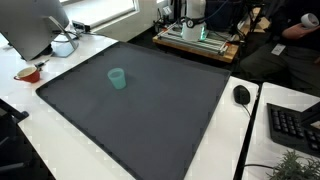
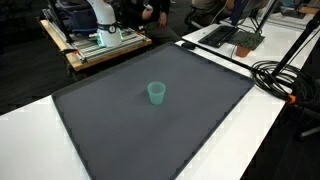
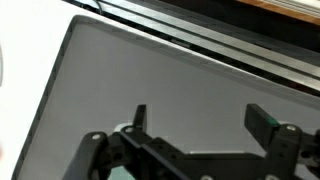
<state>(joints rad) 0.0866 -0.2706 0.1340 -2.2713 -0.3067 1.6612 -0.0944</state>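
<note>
A teal plastic cup is seen standing upright near the middle of the dark grey mat in both exterior views. In the wrist view the gripper is held spread wide above the mat, with nothing gripped.

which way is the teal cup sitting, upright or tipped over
Upright. The teal cup stands on its base on the dark mat, with its open rim facing up in both exterior views.

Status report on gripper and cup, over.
Gripper open, empty, above dark mat. Teal cup upright mid-mat, untouched. Mouse, keyboard lie off the mat.
</note>
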